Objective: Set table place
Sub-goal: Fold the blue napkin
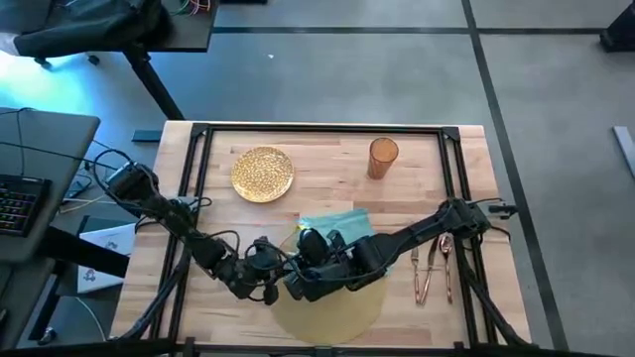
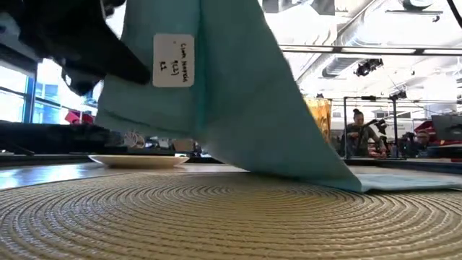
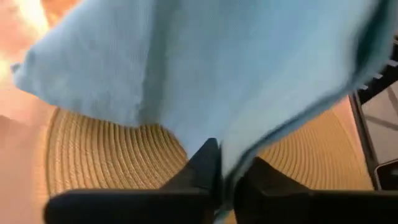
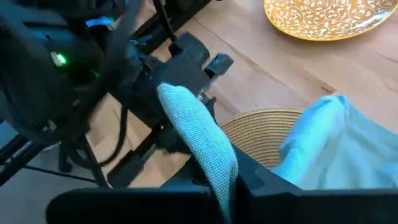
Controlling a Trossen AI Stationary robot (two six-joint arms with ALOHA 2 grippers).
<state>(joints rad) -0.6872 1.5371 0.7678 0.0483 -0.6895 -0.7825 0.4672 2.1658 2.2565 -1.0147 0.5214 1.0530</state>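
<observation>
high view: table (image 1: 327, 159) carries the whole place. Left gripper (image 1: 266, 281) and right gripper (image 1: 301, 283) meet over the near-centre, both on the teal napkin (image 1: 337, 226), which lies partly on the woven placemat (image 1: 337, 312). Two-arm hold looks meant to lift and spread the cloth.
high view, rest: gold plate (image 1: 263, 174) sits apart at far left, amber tumbler (image 1: 383, 158) far right, fork, knife and spoon (image 1: 433, 268) parked beside the mat on the right. None set on the mat yet, so task is early.
low view: napkin (image 2: 216, 87) hangs like a tent off the placemat (image 2: 216, 217), one edge trailing on the mat at right. White label (image 2: 174, 61) shows on the cloth. Plate (image 2: 141, 161) sits behind on the table. A person shows far back in the room.
left wrist view: fingers (image 3: 205, 165) pinched together on a napkin (image 3: 205, 68) fold; cloth drapes away over the placemat (image 3: 99, 155).
right wrist view: fingers clamped on a napkin (image 4: 199, 137) corner, hidden mostly by cloth; left arm (image 4: 155, 68) just beyond, plate (image 4: 329, 18) farther off.
risk: thin pinch, cloth may slip if the arms pull apart.
</observation>
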